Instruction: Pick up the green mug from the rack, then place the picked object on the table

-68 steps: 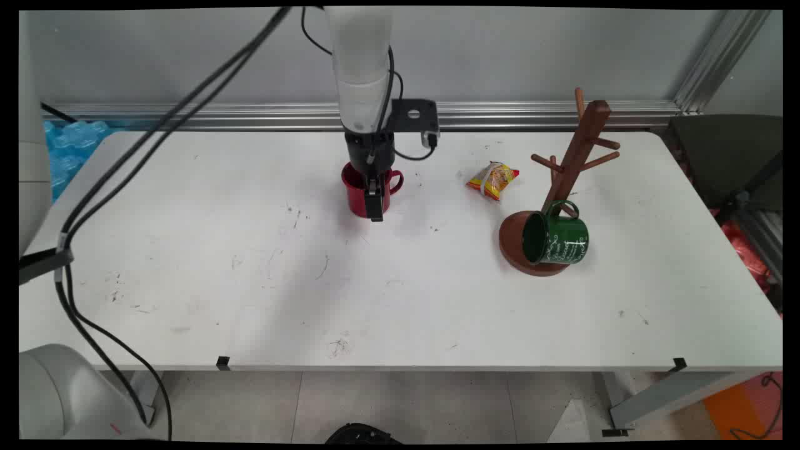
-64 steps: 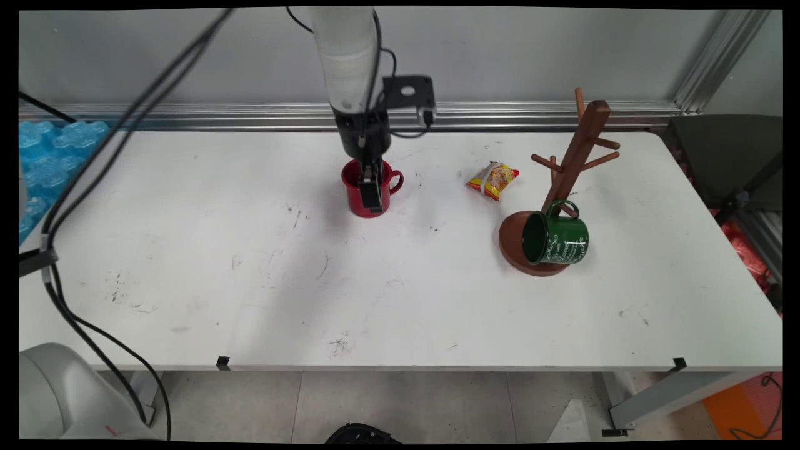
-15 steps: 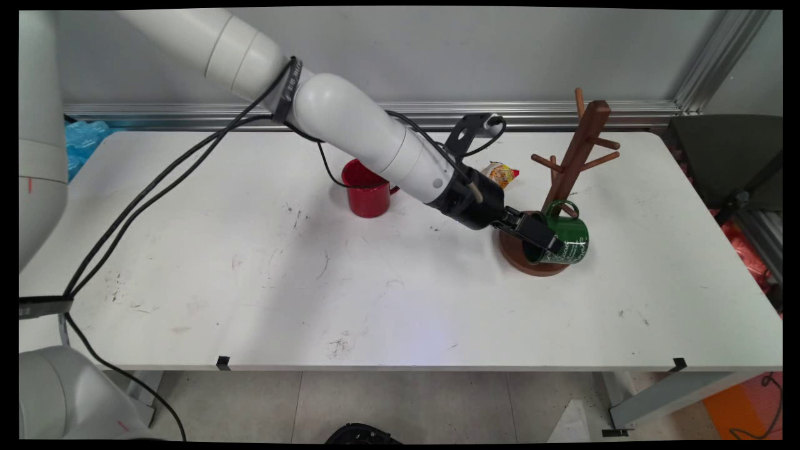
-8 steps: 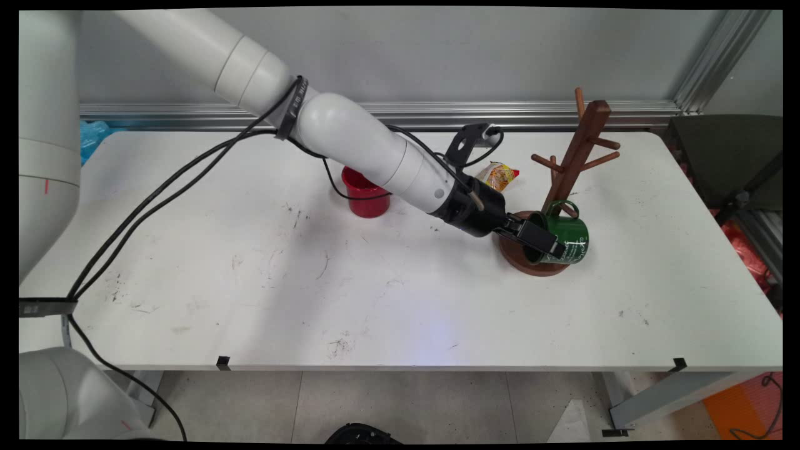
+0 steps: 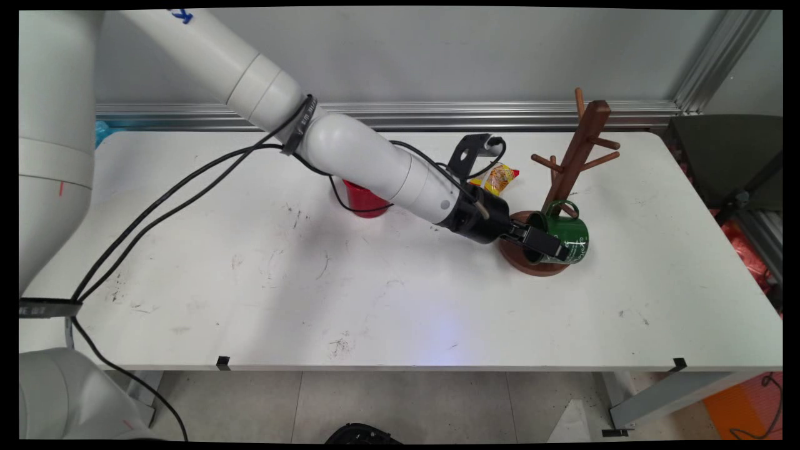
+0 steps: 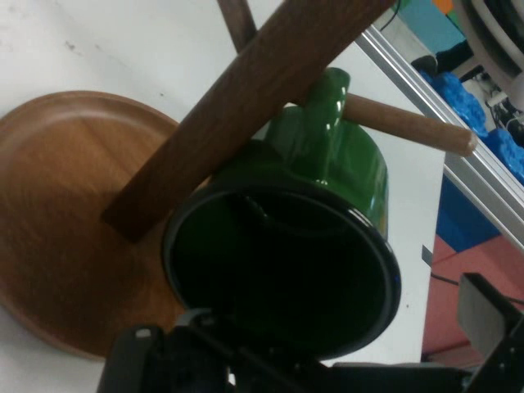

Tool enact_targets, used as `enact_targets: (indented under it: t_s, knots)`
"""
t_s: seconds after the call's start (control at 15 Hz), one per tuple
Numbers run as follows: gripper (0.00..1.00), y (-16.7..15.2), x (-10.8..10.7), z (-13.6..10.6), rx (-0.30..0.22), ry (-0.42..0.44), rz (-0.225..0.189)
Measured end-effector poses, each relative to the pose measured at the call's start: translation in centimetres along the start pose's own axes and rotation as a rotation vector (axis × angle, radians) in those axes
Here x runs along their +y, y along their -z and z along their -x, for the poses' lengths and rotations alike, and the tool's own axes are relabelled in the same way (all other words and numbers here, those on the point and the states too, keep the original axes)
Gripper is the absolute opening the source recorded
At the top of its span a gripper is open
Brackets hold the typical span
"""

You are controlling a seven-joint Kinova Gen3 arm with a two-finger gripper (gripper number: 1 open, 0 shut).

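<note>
The pincer (image 5: 550,245) reaches across the worktop (image 5: 400,294) to the mouth of one green mug (image 5: 565,237), which hangs by its handle on a low peg of one wooden mug tree (image 5: 578,153) toward the worktop's right end. In the hand view, one finger sits just inside the mug's dark opening at the lower rim and the other shows outside it at the picture's lower right corner, so the fingers stand apart with the mug's wall between them; whether they press on it cannot be told. The green mug (image 6: 327,246) lies tilted on its side, its mouth turned toward the arm, its body over the round wooden base (image 6: 57,229) of the tree.

Two mugs are on the worktop: the green one, and one red mug (image 5: 364,201) near the middle of the far edge, partly hidden behind the arm. One yellow and red snack packet (image 5: 498,177) lies between the red mug and the mug tree, close to the far edge. The tree's post leans and carries several bare pegs.
</note>
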State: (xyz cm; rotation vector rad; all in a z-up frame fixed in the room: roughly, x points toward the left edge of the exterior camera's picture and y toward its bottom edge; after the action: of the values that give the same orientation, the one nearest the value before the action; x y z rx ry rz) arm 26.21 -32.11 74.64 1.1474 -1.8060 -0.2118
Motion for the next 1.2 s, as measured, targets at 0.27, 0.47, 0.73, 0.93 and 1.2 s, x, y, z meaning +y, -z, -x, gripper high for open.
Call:
enact_targets:
  t_s: [0.27, 0.47, 0.73, 0.93, 1.2]
  knots:
    - [1.00, -0.5, 0.0, 0.6, 0.024, 0.011, -0.006]
    - [1.00, -0.8, 0.1, 0.8, 0.042, 0.021, -0.008]
    - [0.00, -1.0, 0.5, 1.1, 0.060, 0.034, 0.000]
    - [0.00, -1.1, 0.8, 1.3, 0.066, 0.043, 0.006]
    - [0.00, -1.0, 1.1, 1.5, 0.071, 0.050, 0.009]
